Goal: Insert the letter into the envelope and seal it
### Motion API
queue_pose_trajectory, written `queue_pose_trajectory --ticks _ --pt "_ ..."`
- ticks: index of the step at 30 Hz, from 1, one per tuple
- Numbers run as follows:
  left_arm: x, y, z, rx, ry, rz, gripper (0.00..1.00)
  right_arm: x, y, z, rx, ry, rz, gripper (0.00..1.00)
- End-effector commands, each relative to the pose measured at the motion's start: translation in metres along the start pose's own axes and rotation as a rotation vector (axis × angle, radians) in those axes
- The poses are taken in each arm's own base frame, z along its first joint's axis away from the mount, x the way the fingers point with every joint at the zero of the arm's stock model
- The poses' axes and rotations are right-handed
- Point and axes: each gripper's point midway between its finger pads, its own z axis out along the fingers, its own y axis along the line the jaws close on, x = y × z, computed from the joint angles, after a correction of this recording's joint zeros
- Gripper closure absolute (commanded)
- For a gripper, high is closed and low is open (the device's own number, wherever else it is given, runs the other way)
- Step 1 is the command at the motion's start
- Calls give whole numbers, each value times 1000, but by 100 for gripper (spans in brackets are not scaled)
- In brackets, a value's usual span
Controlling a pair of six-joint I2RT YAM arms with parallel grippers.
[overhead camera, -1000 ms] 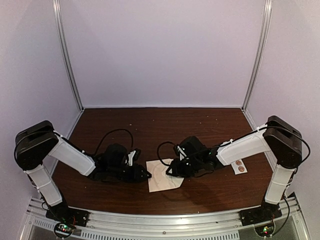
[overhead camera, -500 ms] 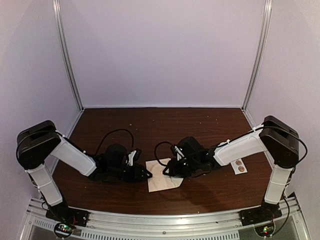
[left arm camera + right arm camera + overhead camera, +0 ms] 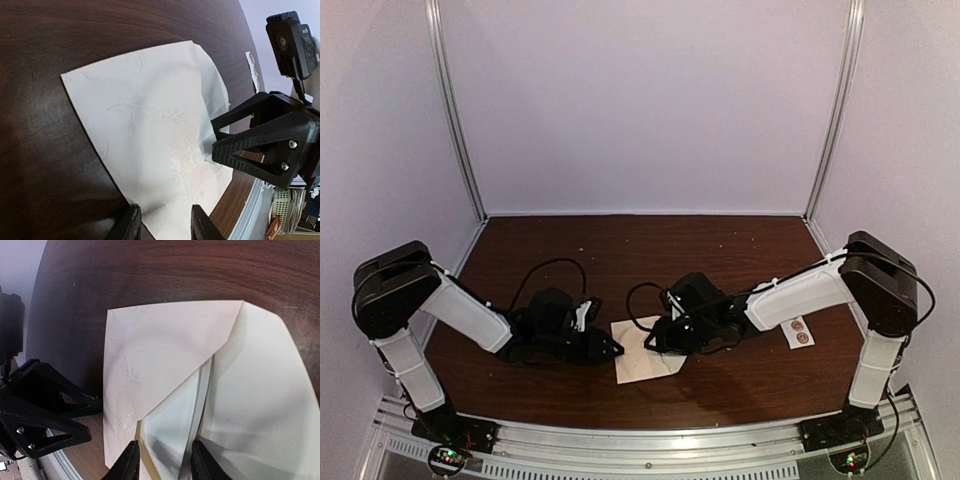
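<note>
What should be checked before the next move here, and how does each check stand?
1. Is the letter inside the envelope: cannot tell; a white sheet shows in its opening.
2. Is the envelope sealed: not ok, it gapes.
3. Does the left gripper straddle the envelope's edge: ok.
4. Does the right gripper hold anything: no.
5. Is the sticker strip in view: ok, right of the envelope.

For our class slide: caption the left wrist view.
Embossed cream envelope on dark wooden table, left gripper straddling its near edge, right gripper opposite.
</note>
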Motion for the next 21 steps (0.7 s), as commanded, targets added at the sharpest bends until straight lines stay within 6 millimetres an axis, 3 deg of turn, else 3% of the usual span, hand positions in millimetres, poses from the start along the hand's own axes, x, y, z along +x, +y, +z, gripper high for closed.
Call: queue_pose_trajectory --ticks 1,6,14,21 --pt "-16 -11 -10 -13 -49 39 65 -13 11 -25 39 -64 -46 59" --pt "-26 -18 -22 -45 -85 73 61 -19 -3 -43 114 -102 -59 49" --pt "-18 -6 -17 -68 -58 54 58 -29 -25 -62 124 -138 -39 36" --pt "-13 0 -14 -82 -41 44 55 -40 -34 -73 47 -120 -38 34"
